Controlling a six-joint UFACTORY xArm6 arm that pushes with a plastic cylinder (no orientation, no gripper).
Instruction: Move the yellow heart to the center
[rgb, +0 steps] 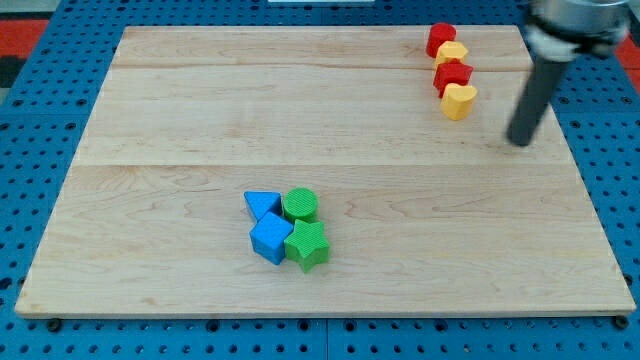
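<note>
The yellow heart (458, 100) lies near the view's top right, the lowest of a short column of blocks. Above it sit a red block (452, 74), a yellow block (451, 52) and another red block (440, 38), all touching in a line. My tip (519, 142) rests on the board to the right of and slightly below the yellow heart, with a gap between them. The dark rod rises from the tip toward the view's top right corner.
A cluster sits at the lower middle: a blue triangle (262, 205), a green cylinder (300, 204), a blue block (270, 239) and a green star (308, 245). The wooden board (180, 110) lies on a blue perforated surface (30, 150).
</note>
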